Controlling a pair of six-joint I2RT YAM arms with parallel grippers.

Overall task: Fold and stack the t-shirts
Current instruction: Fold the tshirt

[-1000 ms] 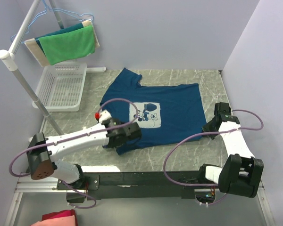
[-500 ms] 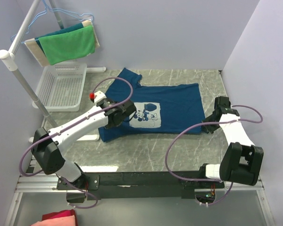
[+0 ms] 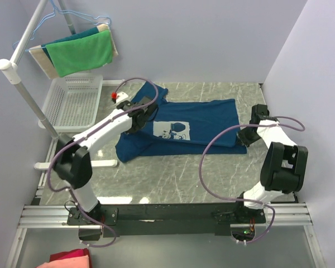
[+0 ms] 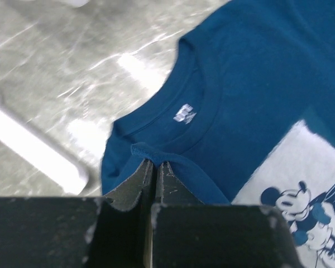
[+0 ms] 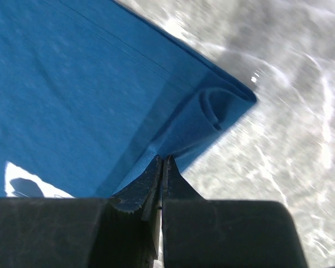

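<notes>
Overhead, we see the navy t-shirt (image 3: 204, 120) lying across the grey marbled surface (image 3: 173, 178), collar end to the left and hem to the right. Its pale chest print (image 3: 171, 129) faces up. One sleeve points toward the far wall, and the near-left part of the shirt spreads loosely toward the arms' bases.

The left hand (image 3: 147, 110) reaches in from the lower left to the collar end. From its wrist camera, we find the two dark fingers pressed together on a small ridge of navy fabric at their tips. The pinch sits just below the collar (image 4: 198, 84), whose white neck label (image 4: 183, 113) shows beside it, with the cartoon print at the lower right.

The right hand (image 3: 247, 137) sits at the hem's near-right corner. Its own view shows the fingers closed on a doubled edge of the shirt, with the corner curled over on itself just beyond the tips. Bare surface lies to the right of it.

A white mesh basket (image 3: 72, 103) stands at the far left, apart from the shirt. It sits beneath a white rack (image 3: 28, 95) from which a green cloth (image 3: 81, 53) hangs. A pink-red cloth (image 3: 70, 259) peeks in at the bottom left, below the rail that carries the arms.
</notes>
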